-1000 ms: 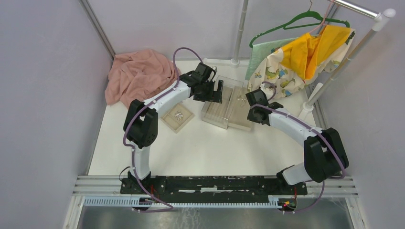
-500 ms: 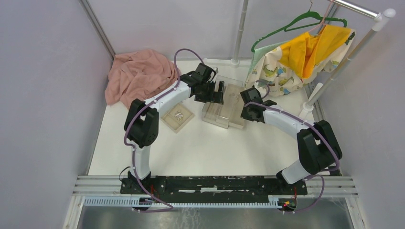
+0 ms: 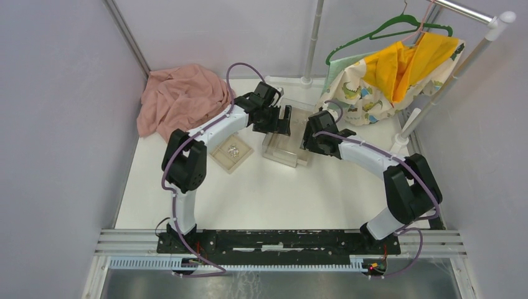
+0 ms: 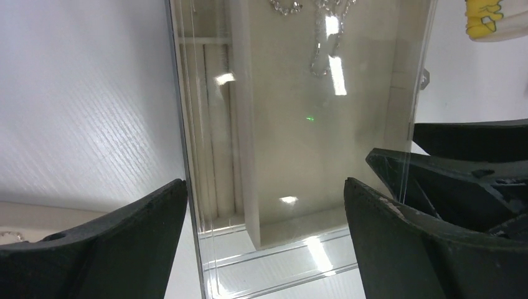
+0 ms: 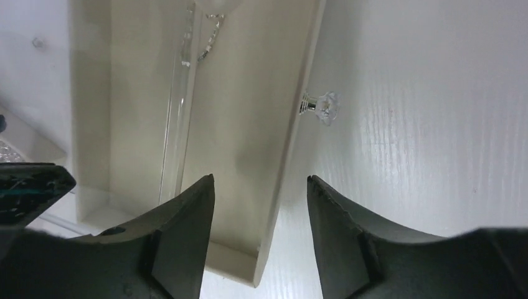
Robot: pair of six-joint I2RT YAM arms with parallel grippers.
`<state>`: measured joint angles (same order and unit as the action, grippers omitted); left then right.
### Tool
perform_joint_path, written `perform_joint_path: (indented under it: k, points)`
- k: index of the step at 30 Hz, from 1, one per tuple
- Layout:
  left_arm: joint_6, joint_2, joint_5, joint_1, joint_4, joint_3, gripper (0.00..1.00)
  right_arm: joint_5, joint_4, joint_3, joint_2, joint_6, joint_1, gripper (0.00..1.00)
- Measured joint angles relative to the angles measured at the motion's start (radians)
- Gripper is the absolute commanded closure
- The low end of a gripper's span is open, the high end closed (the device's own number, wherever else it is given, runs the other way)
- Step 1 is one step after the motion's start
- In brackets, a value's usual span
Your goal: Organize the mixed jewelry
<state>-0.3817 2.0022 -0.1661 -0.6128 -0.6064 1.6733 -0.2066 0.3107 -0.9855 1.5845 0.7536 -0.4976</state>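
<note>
Left hand (image 3: pixel 284 118): spread to its full width with nothing between the fingers (image 4: pixel 124 249). It hangs over the far end of the clear box (image 3: pixel 280 148).
Right hand (image 3: pixel 309 132): jaws partly apart and gripping nothing. It sits at the right side of the clear box, close to the left hand.
Right hand, wrist view (image 5: pixel 260 180): the front wall of the beige drawer (image 5: pixel 249 124) shows below the gap between the fingers. The crystal knob (image 5: pixel 324 106) is ahead of the fingertips and untouched.
Clear box: stands on the white surface (image 3: pixel 261 193) between the two hands, with the beige drawer in it. How far the drawer is pushed in cannot be told.
Mixed jewelry, drawer (image 4: pixel 324 37): thin silver chain pieces lie on the drawer floor at its far end. They also show in the right wrist view (image 5: pixel 208 37).
Mixed jewelry, tray (image 3: pixel 233 150): a small shiny cluster lies in the square beige tray (image 3: pixel 221 159).
Square beige tray: on the surface, left of the clear box and apart from it.
Pink cloth (image 3: pixel 180 99): bunched in the far left corner.
Hanging clothes (image 3: pixel 398 75): on a rail at the far right.
</note>
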Motion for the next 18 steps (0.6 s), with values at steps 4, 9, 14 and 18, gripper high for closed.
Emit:
perform_joint_path:
  k: [4, 9, 14, 18]
  points:
    - [0.008, 0.0, 0.007, 0.008, -0.024, 0.018, 0.0, 0.008, -0.01, 0.0, -0.034, -0.071, 0.01, 0.34]
    - [0.013, 0.0, 0.007, 0.013, -0.038, 0.056, 0.0, 0.023, -0.032, 0.011, -0.122, -0.145, 0.054, 0.38]
    - [0.014, 0.0, 0.006, 0.025, -0.043, 0.064, 0.0, 0.023, -0.074, 0.099, -0.205, -0.155, 0.093, 1.0]
    - [0.013, 0.0, 0.003, 0.04, -0.044, 0.066, 0.0, 0.03, -0.073, 0.163, -0.198, -0.136, 0.104, 1.0]
